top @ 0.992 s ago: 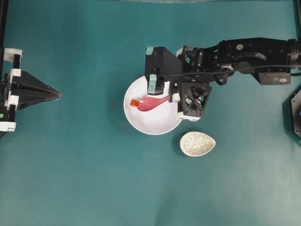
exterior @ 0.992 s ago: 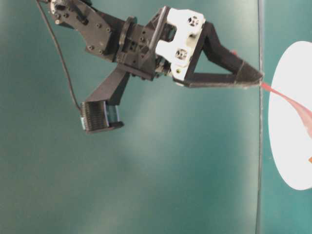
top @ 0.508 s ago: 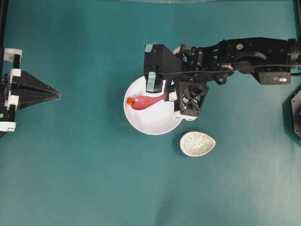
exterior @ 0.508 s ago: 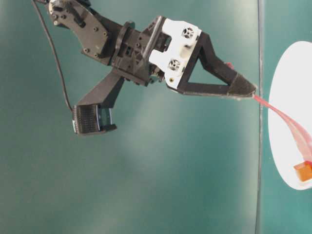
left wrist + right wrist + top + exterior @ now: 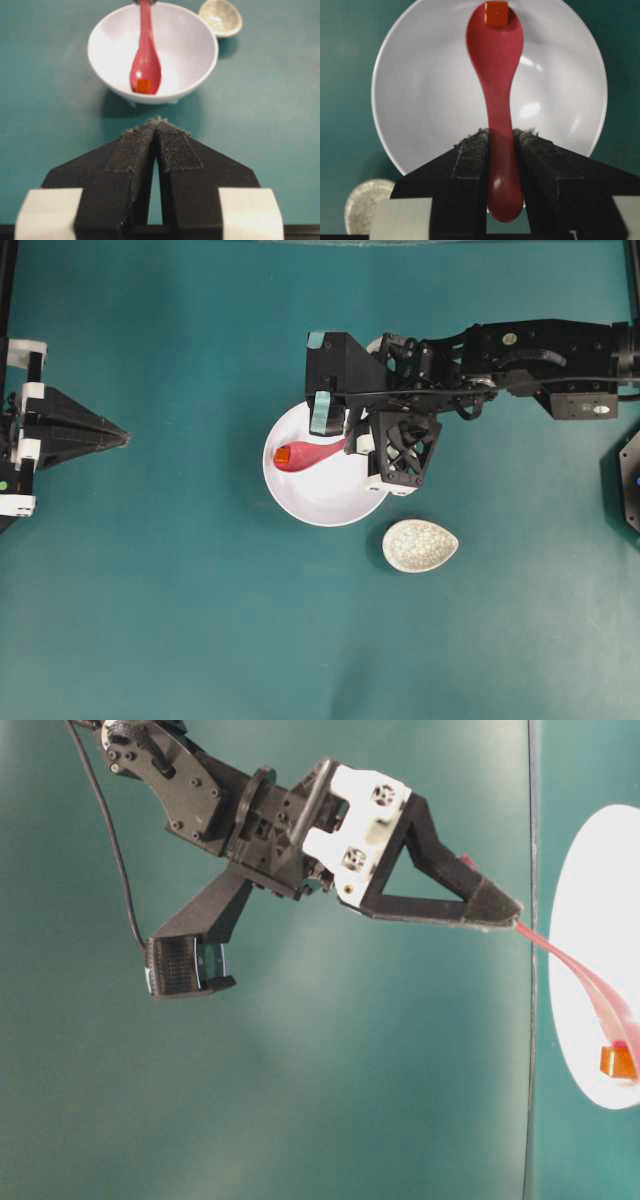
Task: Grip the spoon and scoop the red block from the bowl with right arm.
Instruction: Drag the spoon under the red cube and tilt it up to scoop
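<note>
**Block now riding in the spoon's scoop**

Over the past second the red block (image 5: 282,455) has been going from sitting at the tip of the spoon (image 5: 306,454) to lying inside the scoop's front end, and the spoon has been shifting toward the far-left wall of the white bowl (image 5: 325,508) in the overhead view. The left wrist view is showing the cube resting on the scoop near its tip, which suggests the scooping itself is nearly done; lifting it clear of the bowl without tipping looks like the remaining work.

The right gripper (image 5: 501,142) is clamping the spoon's handle between its padded fingers (image 5: 470,152), with the handle's end sticking out behind them. The right arm (image 5: 520,355) is reaching in from the right edge of the overhead view, wrist angled down over the bowl's far-right rim, so the spoon is sloping downward into the bowl, as the table-level view shows.

The left gripper (image 5: 157,131) is parked well apart above the teal table (image 5: 200,620), fingers pressed together and holding nothing. The speckled spoon rest (image 5: 420,545) is lying just beside the bowl.
</note>
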